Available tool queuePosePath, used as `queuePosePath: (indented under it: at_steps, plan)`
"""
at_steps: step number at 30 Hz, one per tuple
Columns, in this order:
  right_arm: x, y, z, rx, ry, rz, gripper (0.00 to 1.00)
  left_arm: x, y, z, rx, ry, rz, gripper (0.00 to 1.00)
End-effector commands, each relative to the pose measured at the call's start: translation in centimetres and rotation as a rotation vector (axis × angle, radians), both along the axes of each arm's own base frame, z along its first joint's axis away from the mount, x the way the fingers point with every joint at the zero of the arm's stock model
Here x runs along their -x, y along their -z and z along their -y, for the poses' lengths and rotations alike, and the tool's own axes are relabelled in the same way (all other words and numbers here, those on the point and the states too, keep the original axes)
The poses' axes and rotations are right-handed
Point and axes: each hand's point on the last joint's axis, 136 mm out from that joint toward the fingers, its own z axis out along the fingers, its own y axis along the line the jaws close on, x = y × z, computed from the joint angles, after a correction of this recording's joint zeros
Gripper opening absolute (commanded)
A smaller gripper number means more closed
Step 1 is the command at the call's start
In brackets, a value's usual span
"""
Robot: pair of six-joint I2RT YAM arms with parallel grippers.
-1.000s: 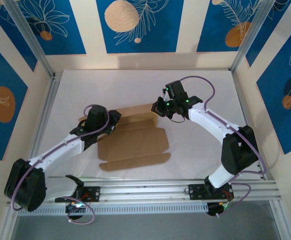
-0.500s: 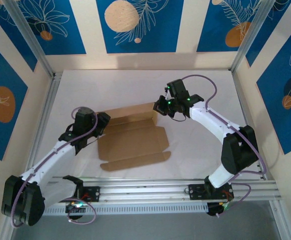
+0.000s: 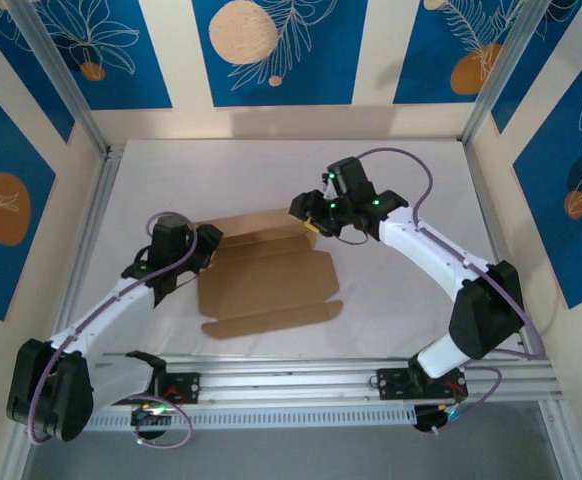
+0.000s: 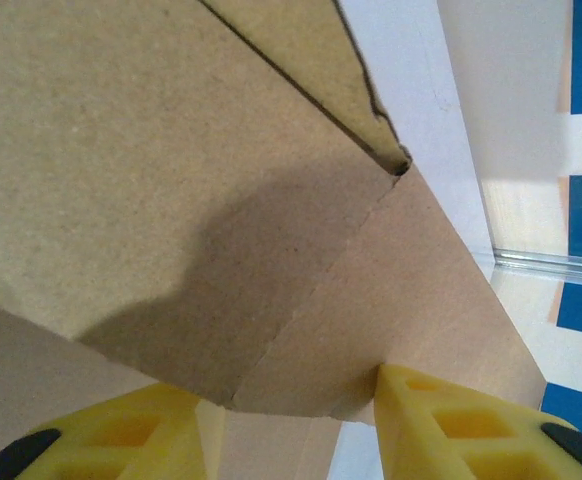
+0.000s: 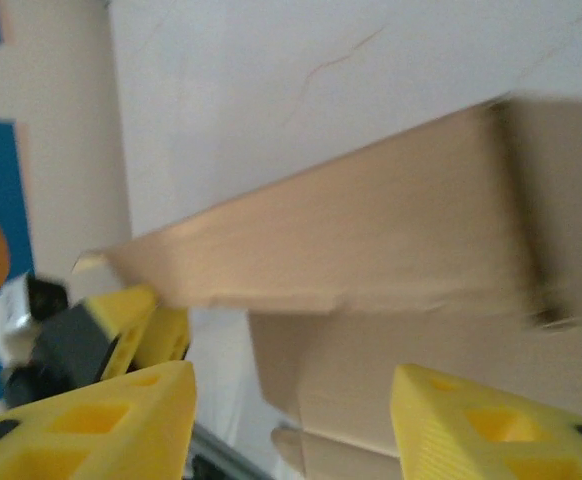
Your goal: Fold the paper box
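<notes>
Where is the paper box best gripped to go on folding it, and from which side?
Pinch the paper box by the top edge of its raised far wall, probably from the right end, near the right gripper. That wall rises off the table, so both faces can be reached; the near flap lies flat.

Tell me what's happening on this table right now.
Two robot arms are working on a brown paper box lying on the white table. The left gripper sits at its left edge. The right gripper is at the far right corner, by the raised rear flap. Both have their fingers spread wide. The box is mostly flat, not yet folded.
</notes>
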Motion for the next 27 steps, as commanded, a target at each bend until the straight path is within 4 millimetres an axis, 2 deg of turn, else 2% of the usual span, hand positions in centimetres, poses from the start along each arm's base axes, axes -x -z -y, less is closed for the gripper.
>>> queuePosePath:
  at_steps: [1, 6, 11, 15, 18, 23, 27]
  plan:
    - [2.1, -0.2, -2.9, -0.093, 0.016, -0.01, 0.65, 1.0, 2.9, -0.4, -0.012, -0.011, -0.131, 0.43]
    - [2.6, 1.1, -6.0, -0.23, 0.123, 0.076, 0.73, 0.6, 3.5, 1.0, 0.042, 0.004, -0.151, 0.43]
    - [1.8, 3.2, -6.9, -0.231, 0.18, 0.081, 0.76, 0.1, 2.8, 3.0, 0.035, 0.038, -0.141, 0.44]
    - [0.2, 3.3, -6.3, -0.242, 0.231, 0.159, 0.77, -0.4, 2.5, 4.7, 0.054, 0.064, -0.141, 0.46]
    - [-1.1, 3.7, -5.1, -0.208, 0.255, 0.169, 0.76, -0.9, 2.1, 5.4, 0.067, 0.076, -0.137, 0.49]
    - [-3.3, 4.1, -2.3, -0.127, 0.29, 0.144, 0.74, -2.0, -0.6, 4.8, 0.028, 0.08, -0.065, 0.55]
    - [-4.5, 3.0, -0.5, -0.038, 0.246, 0.17, 0.74, -2.6, -2.7, 3.1, -0.055, 0.097, -0.014, 0.61]
